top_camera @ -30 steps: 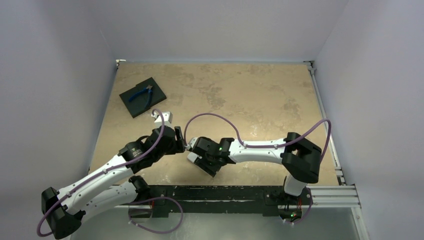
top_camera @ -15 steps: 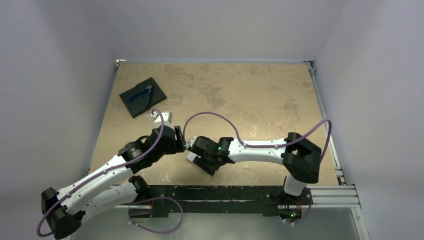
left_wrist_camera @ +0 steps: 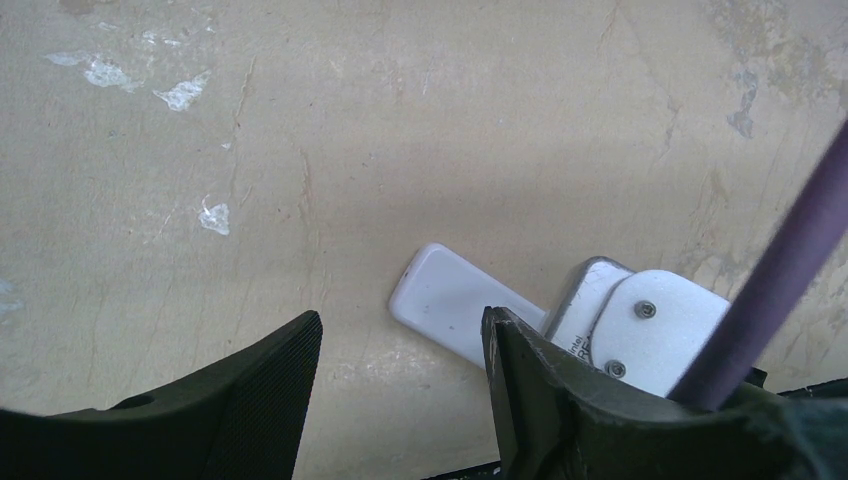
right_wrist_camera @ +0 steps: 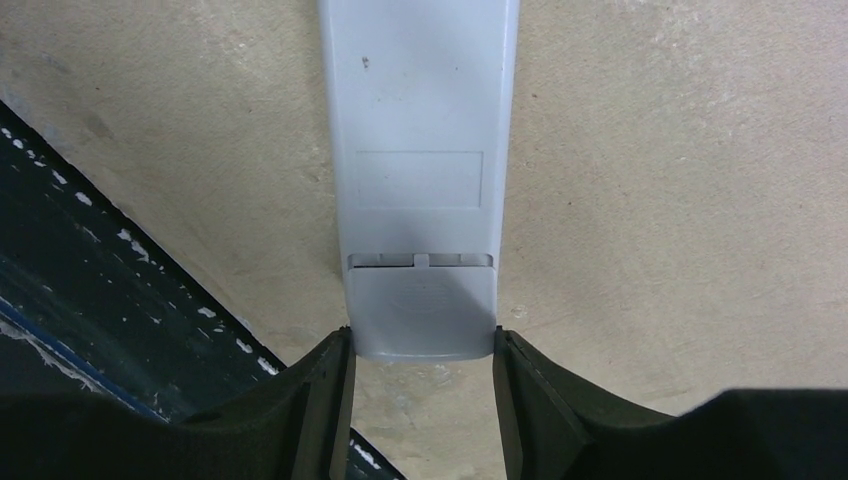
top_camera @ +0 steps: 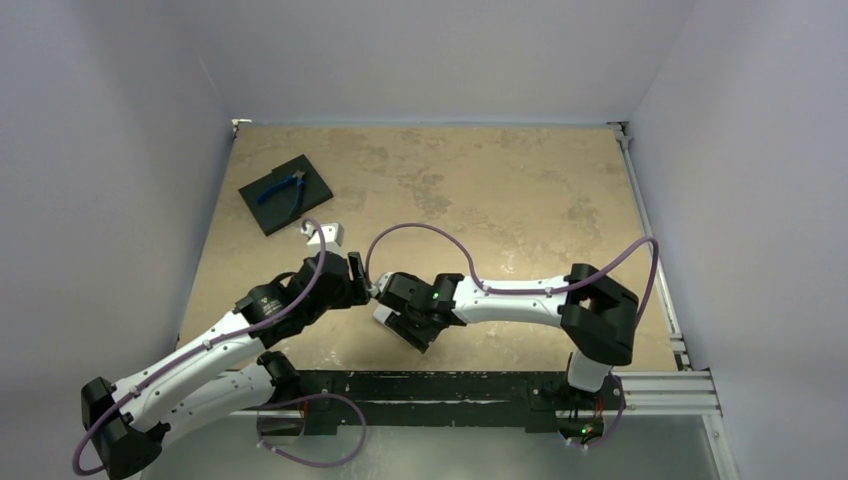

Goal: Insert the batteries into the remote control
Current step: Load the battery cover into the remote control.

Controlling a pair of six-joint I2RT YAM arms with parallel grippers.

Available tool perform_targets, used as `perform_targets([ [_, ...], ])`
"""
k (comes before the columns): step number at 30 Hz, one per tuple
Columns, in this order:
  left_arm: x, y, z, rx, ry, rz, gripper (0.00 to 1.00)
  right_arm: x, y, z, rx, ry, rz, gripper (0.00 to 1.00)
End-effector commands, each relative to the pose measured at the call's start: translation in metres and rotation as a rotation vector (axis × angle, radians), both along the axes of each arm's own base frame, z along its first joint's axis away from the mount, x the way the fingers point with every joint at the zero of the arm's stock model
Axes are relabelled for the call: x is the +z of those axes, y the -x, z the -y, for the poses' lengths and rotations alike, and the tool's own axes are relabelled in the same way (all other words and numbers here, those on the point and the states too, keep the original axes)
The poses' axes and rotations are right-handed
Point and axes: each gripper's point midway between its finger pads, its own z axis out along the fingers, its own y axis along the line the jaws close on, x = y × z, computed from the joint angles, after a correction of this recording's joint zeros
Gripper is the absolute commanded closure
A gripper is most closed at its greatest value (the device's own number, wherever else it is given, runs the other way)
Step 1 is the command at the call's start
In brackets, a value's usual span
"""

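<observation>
Two things lie well apart from your work, at the far left of the surface (top_camera: 520,190): a black square pad (top_camera: 270,213) and the blue-handled pliers (top_camera: 283,188) resting on it. Closer in, a purple cable (top_camera: 430,232) arches over the surface above the right arm, and in the left wrist view a purple cable cuts across the right side, in front of a white plate (left_wrist_camera: 665,335) with two screws. From above, both arms meet near the front middle and hide nearly everything beneath them. A black rail (right_wrist_camera: 100,260) along the near edge runs just beside the spot where you are working. The remote control (right_wrist_camera: 420,120) lies flat there, plain white back up, with its battery cover (right_wrist_camera: 420,305) in place at the end nearest your right gripper (right_wrist_camera: 420,335). That gripper is partly closed, with a finger pressed against each long edge of the cover end. Only the fingertips overlap the last bit of the handset, and the rest runs straight away from them. Your left gripper (left_wrist_camera: 400,320) stands apart and holds nothing. The remote's other end rests on the surface just past its tips, partly hidden behind the right-hand finger in that view. That finger does not touch it.
</observation>
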Motion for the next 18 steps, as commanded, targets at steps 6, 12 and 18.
perform_targets([
  [6, 0.0085, -0.0014, 0.0065, -0.010, 0.047, 0.025, 0.40, 0.0041, -0.0036, -0.0107, -0.023, 0.000, 0.005, 0.72],
  [12, 0.0083, -0.0011, 0.0064, -0.012, 0.048, 0.027, 0.39, 0.0024, -0.0029, -0.0099, -0.024, 0.010, 0.000, 0.72],
  [18, 0.0083, -0.0014, 0.0067, -0.014, 0.047, 0.028, 0.39, 0.0023, -0.0014, -0.0074, -0.024, 0.017, -0.007, 0.72],
])
